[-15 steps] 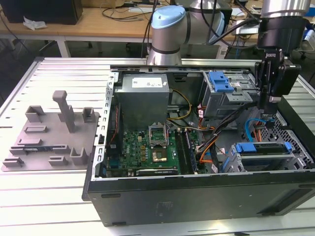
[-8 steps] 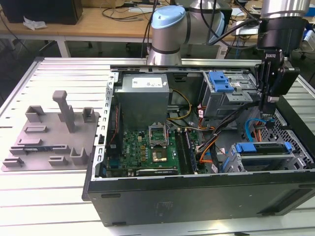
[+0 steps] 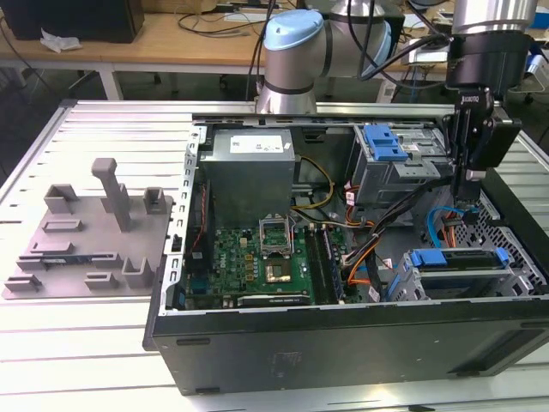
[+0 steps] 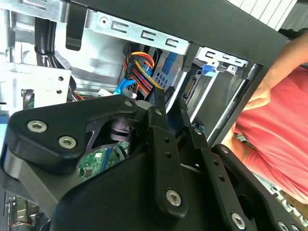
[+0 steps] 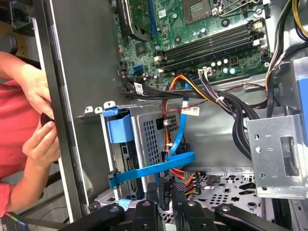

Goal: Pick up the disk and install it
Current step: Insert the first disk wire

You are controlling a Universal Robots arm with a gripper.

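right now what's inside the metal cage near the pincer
A blue-framed disk sits in the cage, a blue cable beside it. The cage walls cover the disk's underside.

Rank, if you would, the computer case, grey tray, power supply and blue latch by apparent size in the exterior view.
Largest to smallest:
1. computer case
2. grey tray
3. power supply
4. blue latch
None look alike.
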